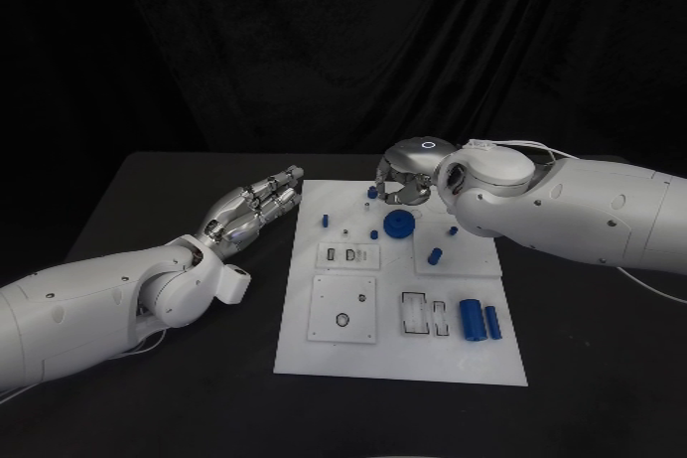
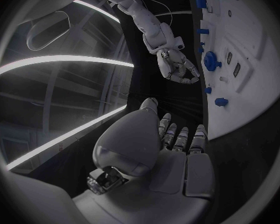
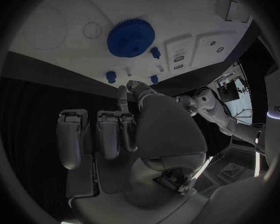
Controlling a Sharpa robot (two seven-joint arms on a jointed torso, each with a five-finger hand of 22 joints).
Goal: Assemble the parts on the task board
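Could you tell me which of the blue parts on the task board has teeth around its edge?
The blue gear lying flat on the task board, just in front of the right hand. It is a toothed disc; some of the small blue parts are toothed too.

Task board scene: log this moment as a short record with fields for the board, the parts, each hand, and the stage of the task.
board: white task board lying flat on the black table
parts: blue gear near the far end; two blue cylinders lying side by side at the near right; small blue parts scattered
left hand: beside the board's left edge, fingers extended, holding nothing
right hand: over the far edge; contents cannot be told
stage: parts not yet assembled
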